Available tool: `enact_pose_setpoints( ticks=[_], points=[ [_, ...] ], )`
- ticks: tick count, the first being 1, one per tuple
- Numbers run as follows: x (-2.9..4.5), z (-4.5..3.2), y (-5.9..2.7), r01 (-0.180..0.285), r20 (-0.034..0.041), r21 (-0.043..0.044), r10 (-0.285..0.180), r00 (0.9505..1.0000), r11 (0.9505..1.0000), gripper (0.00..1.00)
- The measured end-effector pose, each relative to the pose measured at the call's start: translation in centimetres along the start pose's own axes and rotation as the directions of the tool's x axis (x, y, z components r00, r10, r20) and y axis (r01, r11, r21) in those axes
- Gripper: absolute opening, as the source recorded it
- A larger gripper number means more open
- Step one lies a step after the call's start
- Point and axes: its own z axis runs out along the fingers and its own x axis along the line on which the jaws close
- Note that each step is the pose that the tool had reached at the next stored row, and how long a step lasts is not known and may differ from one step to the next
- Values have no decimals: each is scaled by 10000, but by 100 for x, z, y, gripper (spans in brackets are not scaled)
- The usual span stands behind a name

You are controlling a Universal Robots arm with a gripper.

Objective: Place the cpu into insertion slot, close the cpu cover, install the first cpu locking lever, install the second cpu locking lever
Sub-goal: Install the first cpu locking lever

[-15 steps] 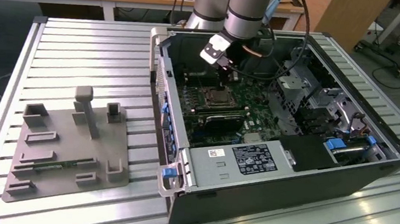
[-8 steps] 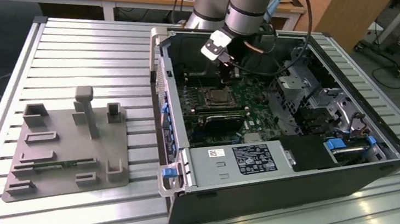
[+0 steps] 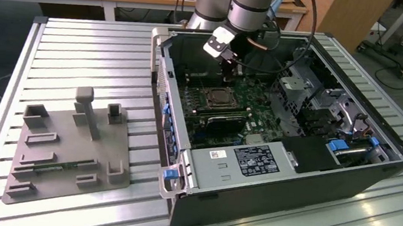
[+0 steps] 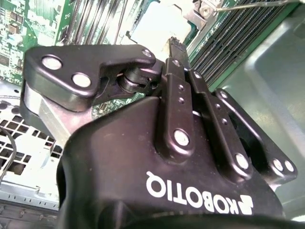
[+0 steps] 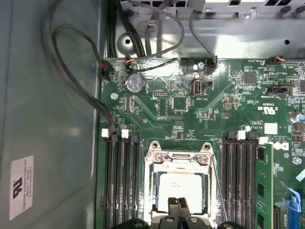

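Inside the open case (image 3: pixel 290 194), exterior view: gripper (image 3: pixel 228 70) pointing down over the green board (image 3: pixel 260 124). Hangs just above the cpu (image 3: pixel 222 97), towards the far wall.

Second wrist view: fingers (image 4: pixel 174 71) pressed together, nothing between them, close over the bright cpu (image 4: pixel 157 24).

First wrist view: gripper (image 5: pixel 179 204) narrow over the cpu (image 5: pixel 181 183); touching or not, cannot tell. Cpu flat within the cover (image 5: pixel 180 157) window, between memory slots (image 5: pixel 124 181) either side. Thin lever (image 5: pixel 218 183) slanting beside the cover.

Slatted metal table (image 3: pixel 82 40) under open computer case (image 3: pixel 266 208) and grey fixture (image 3: pixel 71 156).
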Motion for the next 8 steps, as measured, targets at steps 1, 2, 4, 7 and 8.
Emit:
enact_pose_setpoints(
  ticks=[1,2,4,7,8],
  points=[
    [0,0,-1,152,0,0,-152,9999,9999,10],
    [0,-1,-1,342,-1,0,-342,9994,9994,10],
    [0,-1,-1,701,-3,0,-701,9975,9975,10],
    [0,0,-1,1237,-7,-3,-1237,9923,9923,10],
    [0,0,-1,1415,-8,-4,-1415,9899,9899,10]
  ],
)
